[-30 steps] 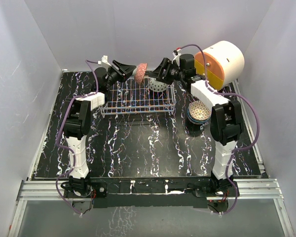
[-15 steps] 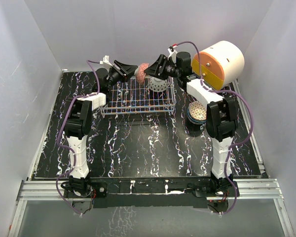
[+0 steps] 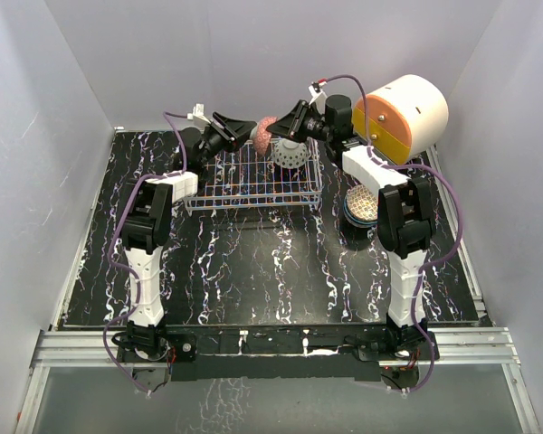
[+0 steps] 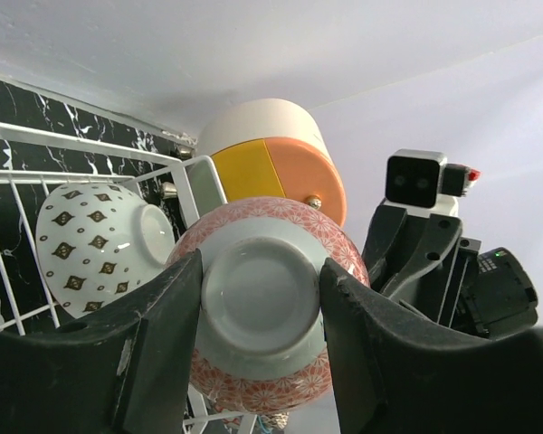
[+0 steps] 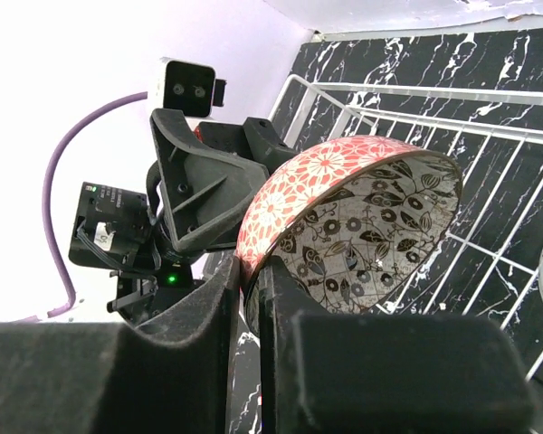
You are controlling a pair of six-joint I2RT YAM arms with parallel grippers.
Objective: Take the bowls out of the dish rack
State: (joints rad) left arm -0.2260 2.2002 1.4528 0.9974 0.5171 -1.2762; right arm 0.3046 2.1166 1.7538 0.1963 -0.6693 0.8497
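Observation:
A pink-red bowl (image 3: pixel 263 136) hangs on its side over the far edge of the dish rack (image 3: pixel 253 194), gripped from both sides. My left gripper (image 3: pixel 252 131) is shut on its pale foot ring (image 4: pixel 261 303). My right gripper (image 3: pixel 276 129) is shut on its rim, one finger (image 5: pixel 208 316) on the red outside and the other on the patterned inside (image 5: pixel 371 226). A grey-white bowl (image 3: pixel 290 155) lies on its side at the rack's right end and also shows in the left wrist view (image 4: pixel 95 240).
Stacked bowls (image 3: pixel 364 206) stand on the black marbled table right of the rack. A big white cylinder with an orange-yellow face (image 3: pixel 407 113) sits at the back right, close behind my right arm. White walls enclose the table.
My right gripper moved slightly left and up to the pink-red bowl and shut on its rim. The left gripper kept its hold and barely shifted.

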